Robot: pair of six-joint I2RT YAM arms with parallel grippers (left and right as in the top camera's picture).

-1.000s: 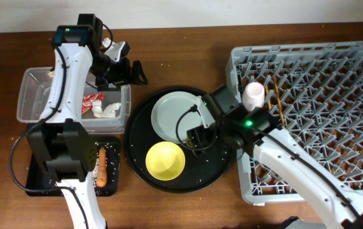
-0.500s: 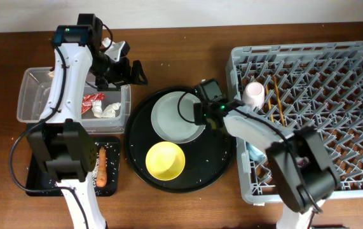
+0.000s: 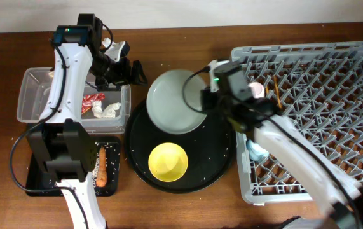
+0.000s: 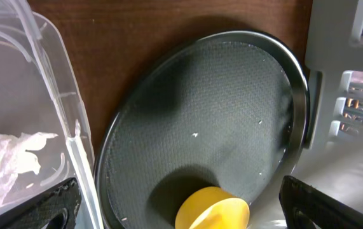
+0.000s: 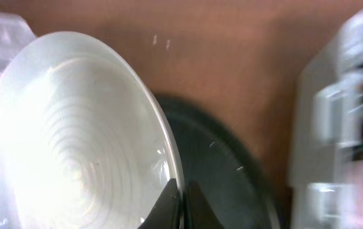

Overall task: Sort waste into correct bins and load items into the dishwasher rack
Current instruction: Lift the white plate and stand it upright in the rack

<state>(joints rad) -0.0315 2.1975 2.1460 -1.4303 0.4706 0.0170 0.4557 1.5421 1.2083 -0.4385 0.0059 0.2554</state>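
Observation:
My right gripper [image 3: 205,105] is shut on the right rim of the pale grey round plate [image 3: 176,102], holding it tilted over the back edge of the round black tray [image 3: 219,156]. In the right wrist view the fingertips [image 5: 168,202] pinch the plate [image 5: 73,140] at its edge. The yellow bowl [image 3: 168,161] sits on the tray. My left gripper [image 3: 133,73] hangs open and empty between the clear tub [image 3: 35,95] and the tray. The tub holds the red wrapper [image 3: 92,100] and white tissue [image 3: 109,110]. The carrot piece [image 3: 102,166] lies in the small black tray [image 3: 41,178].
The grey dishwasher rack [image 3: 321,140] fills the right side, with a pink cup [image 3: 254,92], chopsticks [image 3: 275,102] and a light blue cup [image 3: 255,151] near its left edge. In the left wrist view the yellow bowl [image 4: 213,208] shows below, between the fingers [image 4: 47,203].
My right gripper has shut on the plate's rim and lifted it off the round tray toward the back. The left arm has not moved.

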